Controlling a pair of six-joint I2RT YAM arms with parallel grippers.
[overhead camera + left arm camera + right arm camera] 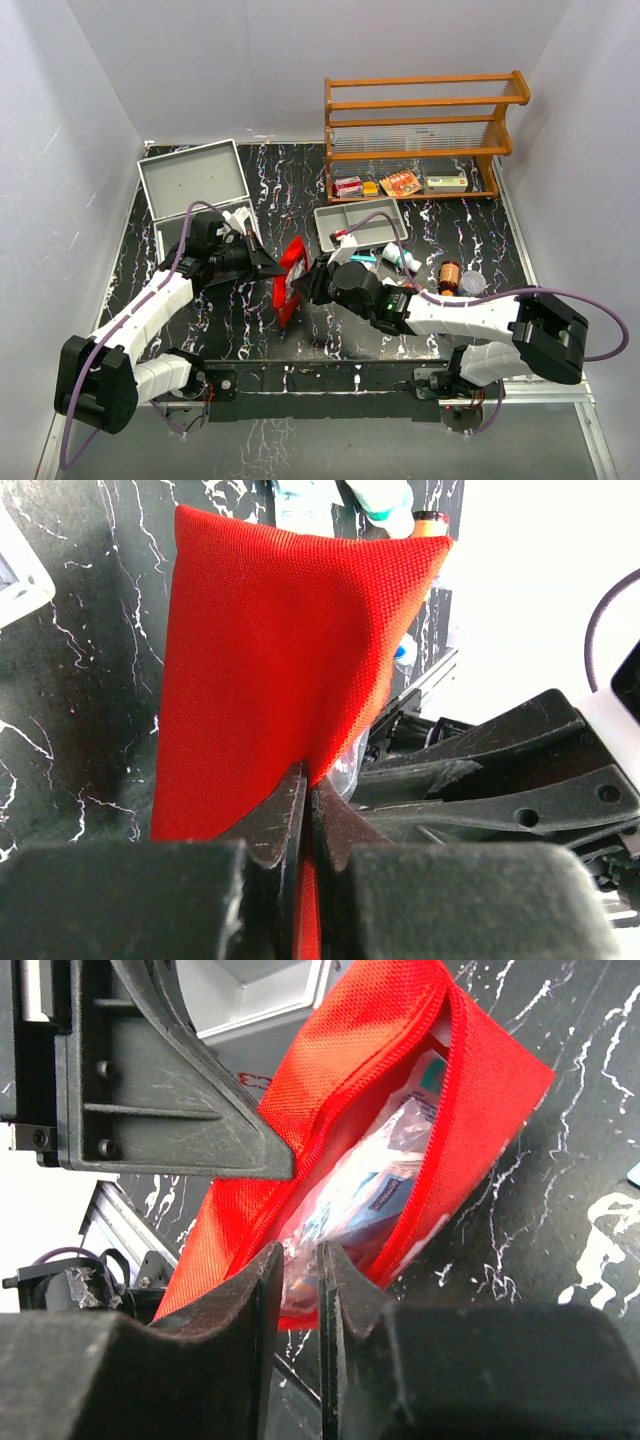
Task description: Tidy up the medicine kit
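The medicine kit (192, 178), a silver-grey metal case, stands at the back left with its lid open. A red fabric pouch (290, 272) hangs upright mid-table between both arms. My left gripper (273, 266) is shut on one edge of the pouch (280, 650), its jaws (310, 780) pinching the fabric. My right gripper (310, 284) is at the pouch's unzipped mouth (400, 1080). Its jaws (300, 1260) stand a narrow gap apart, with the end of a clear plastic packet (370, 1180) between them. Most of the packet lies inside the pouch.
A small grey divided tray (360, 222) sits behind the pouch. Tubes (400, 257), an amber bottle (449, 275) and a clear cup (470, 285) lie to the right. A wooden shelf (420, 120) with small boxes stands at the back right.
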